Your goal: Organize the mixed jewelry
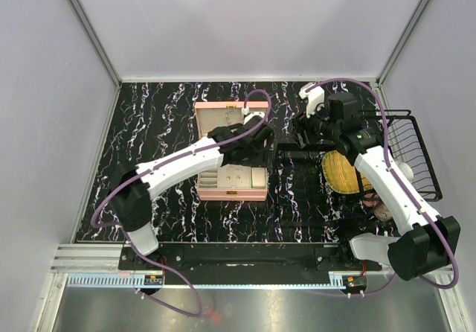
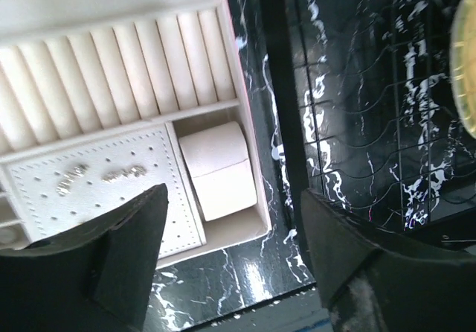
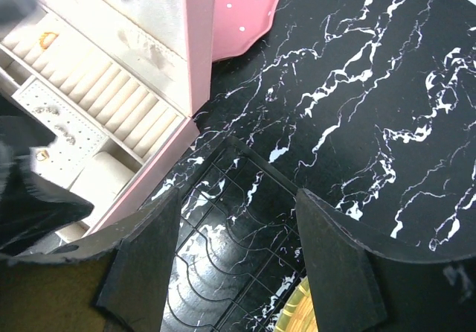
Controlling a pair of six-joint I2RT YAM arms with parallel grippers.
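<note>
The mixed jewelry (image 2: 123, 173) sits inside the open pink jewelry case (image 3: 197, 42): shiny little earrings (image 2: 72, 179) on the holey cream pad (image 2: 152, 157) and a gold ring (image 3: 47, 39) in the soft rolls (image 2: 111, 71). These bits look very light, hard and slippery, easy to drop, so I would pinch each one gently across its middle with the very tips. Both the left end effector (image 2: 230, 265), over the case's corner, and the right end effector (image 3: 234, 265), over a black wire rack (image 3: 223, 228), are spread wide and empty.
</note>
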